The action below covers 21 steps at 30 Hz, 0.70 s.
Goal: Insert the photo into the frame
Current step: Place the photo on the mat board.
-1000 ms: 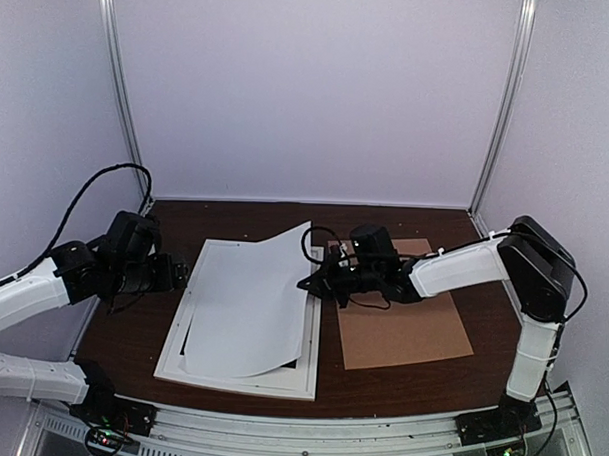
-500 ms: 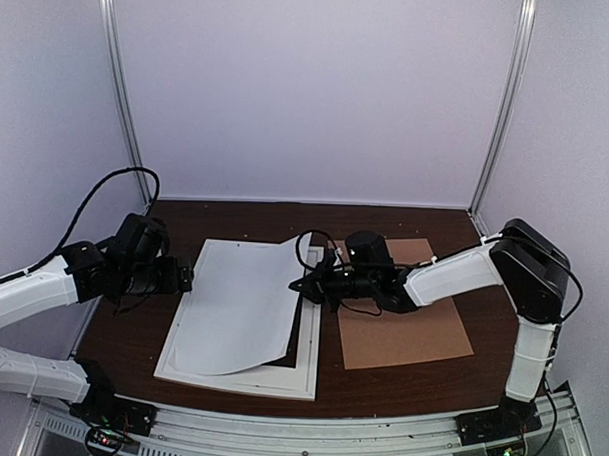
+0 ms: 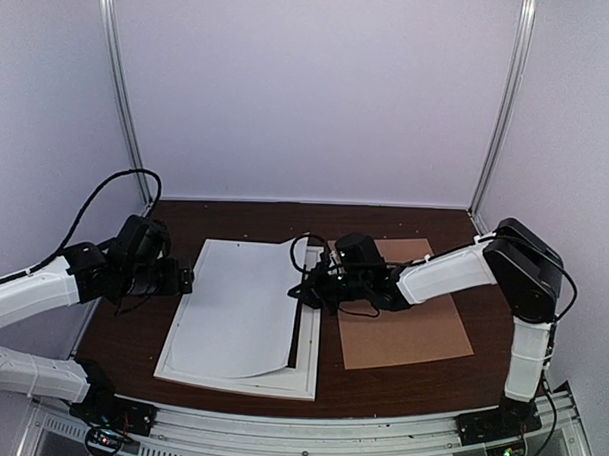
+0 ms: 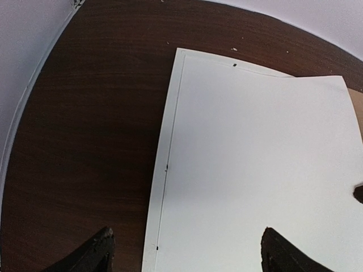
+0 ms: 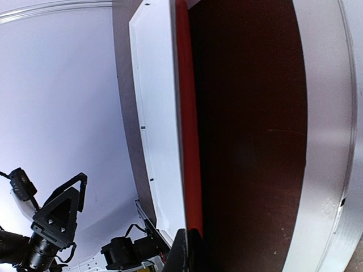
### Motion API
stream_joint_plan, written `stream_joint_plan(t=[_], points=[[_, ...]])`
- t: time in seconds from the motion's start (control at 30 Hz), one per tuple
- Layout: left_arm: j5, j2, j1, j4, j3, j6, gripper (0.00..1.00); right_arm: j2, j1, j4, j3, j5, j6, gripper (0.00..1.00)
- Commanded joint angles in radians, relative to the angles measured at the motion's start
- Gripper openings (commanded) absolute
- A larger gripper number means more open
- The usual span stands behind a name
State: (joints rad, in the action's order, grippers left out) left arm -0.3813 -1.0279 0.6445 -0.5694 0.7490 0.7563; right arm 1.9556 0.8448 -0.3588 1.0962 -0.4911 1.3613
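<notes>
Photo (image 3: 244,304) lower now, flatter in frame (image 3: 269,384), pinched by right claw (image 3: 301,288); left claw (image 3: 186,280) spread.

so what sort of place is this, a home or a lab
Most likely a lab robot cell, not a home: two white arms bolted at a dark table's edge, plain white walls on metal posts around it, and just a frame, photo and brown board to work on.

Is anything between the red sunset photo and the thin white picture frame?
Nothing visible does. The right gripper holds the red sunset photo by its right edge, face down, above the thin white rectangular frame; the gap beneath looks bare.
</notes>
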Motion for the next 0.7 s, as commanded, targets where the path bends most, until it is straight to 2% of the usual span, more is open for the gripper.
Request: stream_joint_plan(t=[0.0,0.33,0.67], points=[[-0.003,-0.003,-0.006,0.043,-0.012,-0.019,0.9,0.024,0.0,0.055,0.049,0.027,-0.056,0.01],[-0.002,-0.012,-0.006,0.046,-0.016,-0.023,0.9,0.044,-0.001,0.147,0.105,0.02,-0.129,0.14],[-0.002,-0.023,-0.006,0.051,-0.019,-0.03,0.91,0.04,-0.001,0.304,0.146,0.07,-0.227,0.37]])
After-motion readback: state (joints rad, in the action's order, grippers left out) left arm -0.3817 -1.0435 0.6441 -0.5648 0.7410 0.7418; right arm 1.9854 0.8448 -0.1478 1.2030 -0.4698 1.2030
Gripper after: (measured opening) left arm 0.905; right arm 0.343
